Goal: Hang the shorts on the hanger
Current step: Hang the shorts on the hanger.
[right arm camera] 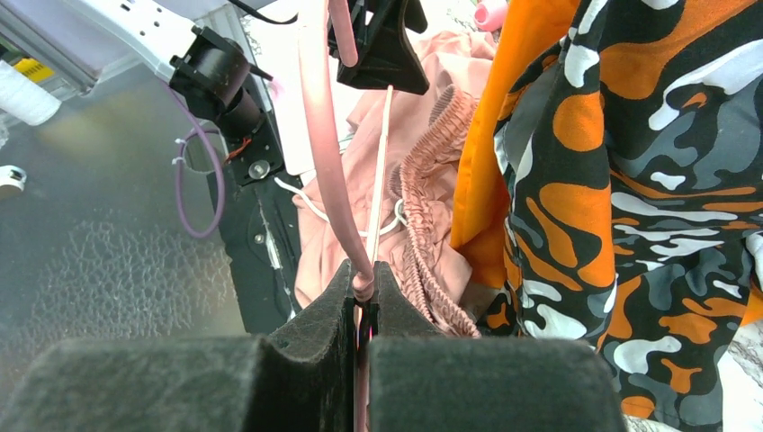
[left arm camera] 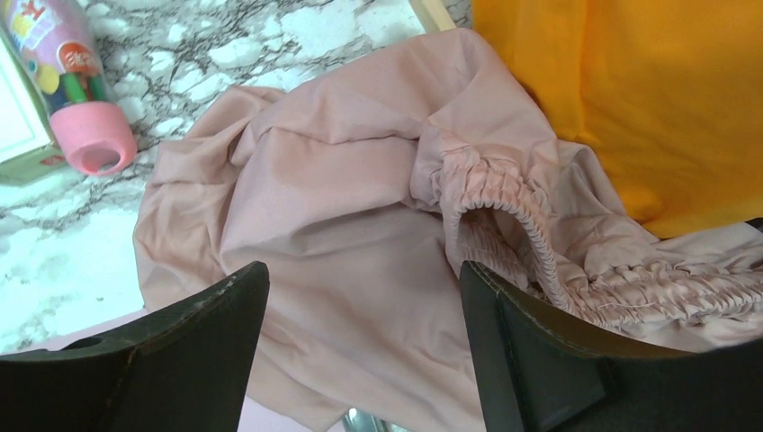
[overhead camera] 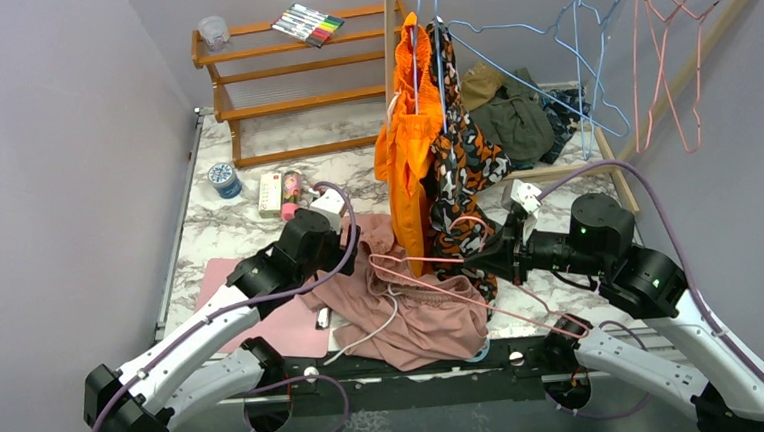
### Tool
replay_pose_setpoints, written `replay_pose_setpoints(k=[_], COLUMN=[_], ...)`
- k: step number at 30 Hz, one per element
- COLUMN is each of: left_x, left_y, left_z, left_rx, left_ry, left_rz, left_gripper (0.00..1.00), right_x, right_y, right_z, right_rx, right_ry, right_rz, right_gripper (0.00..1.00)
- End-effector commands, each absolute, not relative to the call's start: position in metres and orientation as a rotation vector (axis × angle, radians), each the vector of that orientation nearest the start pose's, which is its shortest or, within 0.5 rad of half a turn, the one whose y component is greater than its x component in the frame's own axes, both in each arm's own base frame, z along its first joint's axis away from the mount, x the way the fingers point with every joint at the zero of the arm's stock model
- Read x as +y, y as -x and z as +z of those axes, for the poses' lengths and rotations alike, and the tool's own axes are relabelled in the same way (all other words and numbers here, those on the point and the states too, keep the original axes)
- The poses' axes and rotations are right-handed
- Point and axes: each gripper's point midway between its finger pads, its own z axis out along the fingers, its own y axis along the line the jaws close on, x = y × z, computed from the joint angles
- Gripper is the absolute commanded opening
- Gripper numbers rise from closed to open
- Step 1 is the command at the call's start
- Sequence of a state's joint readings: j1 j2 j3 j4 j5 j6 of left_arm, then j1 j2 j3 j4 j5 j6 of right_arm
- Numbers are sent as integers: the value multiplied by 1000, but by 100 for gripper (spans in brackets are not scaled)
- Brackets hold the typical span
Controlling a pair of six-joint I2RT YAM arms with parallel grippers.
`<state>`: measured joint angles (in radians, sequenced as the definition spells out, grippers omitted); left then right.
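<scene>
Shorts [left arm camera: 342,225] near a lettered pink bottle [left arm camera: 76,99]

Bright, even indoor light with soft shadows; both wrist views blur on their near foreground.

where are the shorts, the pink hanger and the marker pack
shorts [left arm camera: 490,184], left wrist view, gathered elastic waistband
pink hanger [right arm camera: 317,135], right wrist view, its wire side
marker pack [overhead camera: 308,23], top external view, middle of pack
</scene>
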<state>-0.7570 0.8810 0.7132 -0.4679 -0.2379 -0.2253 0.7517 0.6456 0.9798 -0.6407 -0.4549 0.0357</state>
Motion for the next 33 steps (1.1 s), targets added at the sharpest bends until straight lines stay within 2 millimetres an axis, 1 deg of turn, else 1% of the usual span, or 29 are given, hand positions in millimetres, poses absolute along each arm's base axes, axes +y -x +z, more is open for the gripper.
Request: replay_pose_setpoints(k=[1,7,13,19,22,24,27,29,30,33], left_x=[-187,-200,-206,-216,-219,-220,-218,-215,-214,-206], left_y=[-229,-234,-241,-246,-244,-242,-239,-238,-237,-234], left_z=[161,151,137,134,129,125,121,122,125,137], left_rx=[2092,2089,2114,2110,2123,2134,2154,2165,2168,2176], left_ry=[-520,-562,-551,-540,-552,-560,-563,-553,-546,-502], left_rz=[-369,-398,-398,-444,-468,-478,-472,-463,-460,-444], left_gripper=[77,67,64,51,42,34,15,2,0,0], right_x=[210,212,214,216,217,217,218,219,220,223], right_y=[-115,-115,-114,-112,-112,-112,-113,-114,-115,-117], right_z=[310,307,305,302,301,300,299,298,298,297], right_rx=[1668,1668,1675,1679,1681,1682,1681,1684,1687,1692], right_ry=[975,977,985,988,985,985,983,983,985,993], right_rz=[926,943,954,972,977,980,983,985,986,988], right_gripper=[1,1,1,1,1,1,1,1,1,1])
